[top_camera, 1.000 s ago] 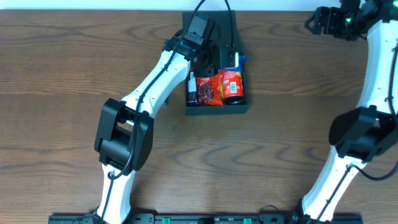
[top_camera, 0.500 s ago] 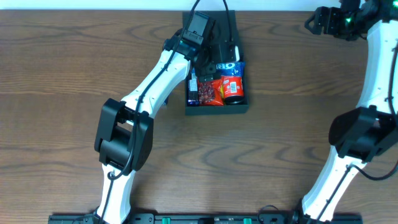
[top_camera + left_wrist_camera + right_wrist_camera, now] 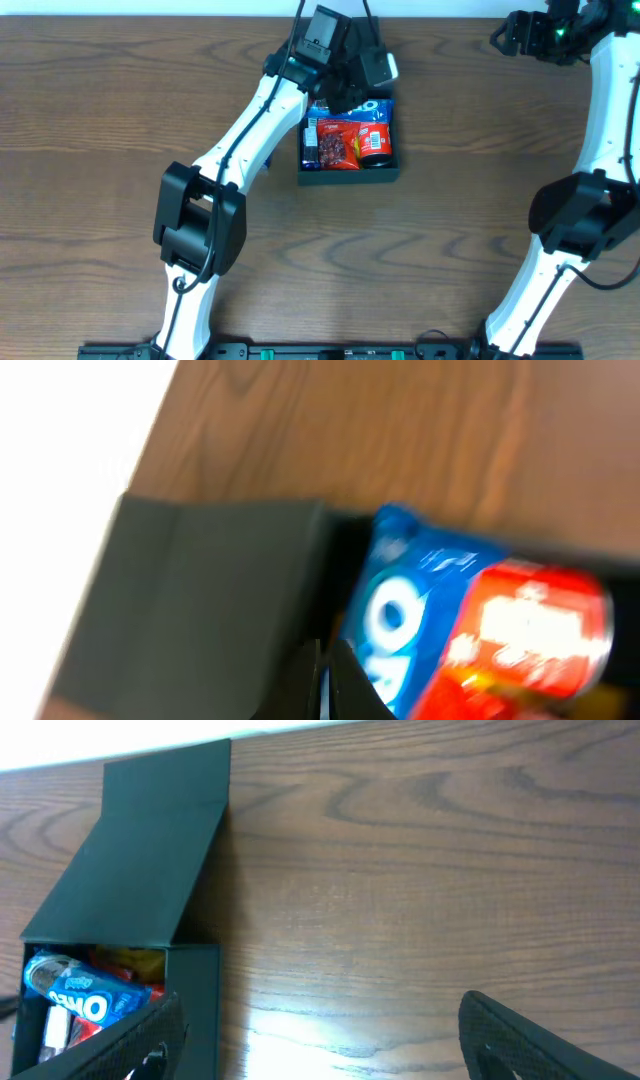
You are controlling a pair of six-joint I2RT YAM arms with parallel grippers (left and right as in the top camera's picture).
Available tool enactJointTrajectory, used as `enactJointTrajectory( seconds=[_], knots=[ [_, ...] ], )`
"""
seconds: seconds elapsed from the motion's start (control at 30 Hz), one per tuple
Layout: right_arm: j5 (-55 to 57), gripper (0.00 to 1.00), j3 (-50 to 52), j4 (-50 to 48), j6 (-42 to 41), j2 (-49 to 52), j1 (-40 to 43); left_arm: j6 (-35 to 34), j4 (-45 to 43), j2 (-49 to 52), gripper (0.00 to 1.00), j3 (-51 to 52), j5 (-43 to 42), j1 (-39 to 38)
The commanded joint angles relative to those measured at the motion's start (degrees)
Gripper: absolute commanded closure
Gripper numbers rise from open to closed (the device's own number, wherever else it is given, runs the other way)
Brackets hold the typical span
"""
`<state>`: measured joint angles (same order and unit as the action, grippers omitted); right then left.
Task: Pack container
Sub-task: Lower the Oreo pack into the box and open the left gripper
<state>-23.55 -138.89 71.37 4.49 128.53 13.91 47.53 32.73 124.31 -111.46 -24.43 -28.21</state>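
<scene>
Though the left wrist view is badly blurred, the left jaws show at its lower edge pressed together, nothing visible between them, only their tips in frame. Just past them a blue packet (image 3: 395, 610) and a red packet (image 3: 520, 630), both smeared beyond reading, lie inside the container (image 3: 200, 590), whose dark flap fills the lower left. Overhead, the left arm (image 3: 255, 120) hides part of the container's flap; some of the flap, the lower wall and packets show, at upper centre. In the right wrist view the right jaws stand wide apart and empty, both cut off by the bottom edge. There the container is cropped at the lower left, with its flap open and reaching almost to the top edge of the surface (image 3: 420, 870). Bare wood spreads right of the container, and overhead also below it and to its left.
</scene>
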Motion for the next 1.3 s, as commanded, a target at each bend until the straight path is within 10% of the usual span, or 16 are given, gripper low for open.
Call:
enactJointTrajectory(
  seconds=[0.0, 1.27],
  knots=[
    [-0.2, 0.13, -0.4, 0.0, 1.0, -0.4, 0.8, -7.3, -0.2, 1.0, 0.94, -1.0, -5.8, -1.0],
    [-0.2, 0.13, -0.4, 0.3, 1.8, -0.4, 0.8, -12.0, -3.3, 8.8, 0.94, -0.8, 1.1, -1.4]
  ],
)
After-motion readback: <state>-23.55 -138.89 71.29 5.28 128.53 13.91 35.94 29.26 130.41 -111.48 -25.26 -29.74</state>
